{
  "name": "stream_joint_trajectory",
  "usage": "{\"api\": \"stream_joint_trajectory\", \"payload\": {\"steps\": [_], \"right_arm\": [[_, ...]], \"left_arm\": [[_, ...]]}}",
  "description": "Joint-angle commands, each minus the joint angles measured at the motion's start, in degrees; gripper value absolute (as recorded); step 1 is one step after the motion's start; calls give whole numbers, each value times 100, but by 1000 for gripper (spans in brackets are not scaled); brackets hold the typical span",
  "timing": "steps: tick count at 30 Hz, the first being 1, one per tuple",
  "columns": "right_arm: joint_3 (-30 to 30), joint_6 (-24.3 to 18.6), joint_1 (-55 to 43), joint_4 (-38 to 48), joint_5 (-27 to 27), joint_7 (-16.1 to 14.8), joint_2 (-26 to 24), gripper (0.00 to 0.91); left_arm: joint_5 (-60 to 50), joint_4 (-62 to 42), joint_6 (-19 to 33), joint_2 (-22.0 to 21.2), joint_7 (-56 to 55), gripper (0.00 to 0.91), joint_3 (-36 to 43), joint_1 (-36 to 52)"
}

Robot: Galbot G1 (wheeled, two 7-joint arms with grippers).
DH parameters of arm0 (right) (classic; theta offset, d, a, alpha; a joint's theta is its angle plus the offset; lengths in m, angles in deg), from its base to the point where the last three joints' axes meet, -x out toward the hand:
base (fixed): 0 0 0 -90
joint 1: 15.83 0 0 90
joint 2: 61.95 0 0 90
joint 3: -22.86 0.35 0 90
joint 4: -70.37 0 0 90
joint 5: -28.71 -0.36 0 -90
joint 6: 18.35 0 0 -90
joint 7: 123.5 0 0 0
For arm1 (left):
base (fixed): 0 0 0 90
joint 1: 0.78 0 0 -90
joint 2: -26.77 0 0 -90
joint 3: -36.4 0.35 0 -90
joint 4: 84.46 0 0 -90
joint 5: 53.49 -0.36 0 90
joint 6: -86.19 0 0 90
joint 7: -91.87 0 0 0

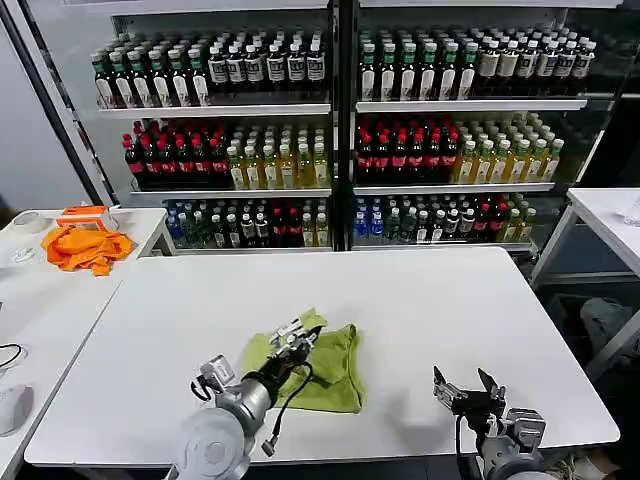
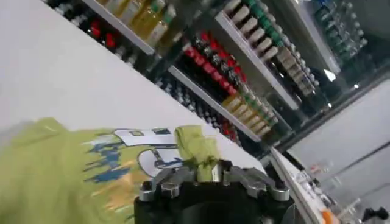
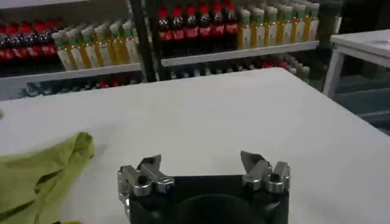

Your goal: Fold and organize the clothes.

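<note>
Pinching one T-shirt (image 1: 325, 365), left pincer (image 1: 297, 335); right pincer (image 1: 463, 391) spread wide.

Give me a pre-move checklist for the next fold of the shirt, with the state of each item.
1. Left end effector has a hold: ok. In the left wrist view it is shut on a pinch of shirt.
2. Right end effector free to help: ok. It is open, holds nothing and sits over bare table to the right of the shirt.
3. Shirt laid flat: not ok. It lies bunched with creases.
4. Room to fold: ok. The table around the shirt is bare.
5. Which part of the shirt is pinched: cannot tell.
6. Orange cloth out of the way: ok. It lies on the side table to the left.
</note>
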Motion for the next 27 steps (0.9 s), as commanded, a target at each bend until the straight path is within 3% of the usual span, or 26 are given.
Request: {"api": "stream_joint_trajectory", "payload": {"steps": [1,6,13,20,27], "right_arm": [[-25,-1,-13,26,5,2,15,907],[-42,-5,-22,32,10,0,31,907],[-65,-10,-28,43,40,-3,71,907],[-59,-16,12,20,101,-7,70,907],[27,-11,96,-55,98,-9,27,907]], "left_arm": [[-262,356,-39,-7,162,907,-67,-99],[-669,520,48,468,130,907,-802,-443],[-1662,-137,-161,847,-24,907,-1431,-907],[-2093,-527,-164,599,-61,907,-1222,-1014],[-1445,-557,-227,391,-37,907,-1017,-932]]}}
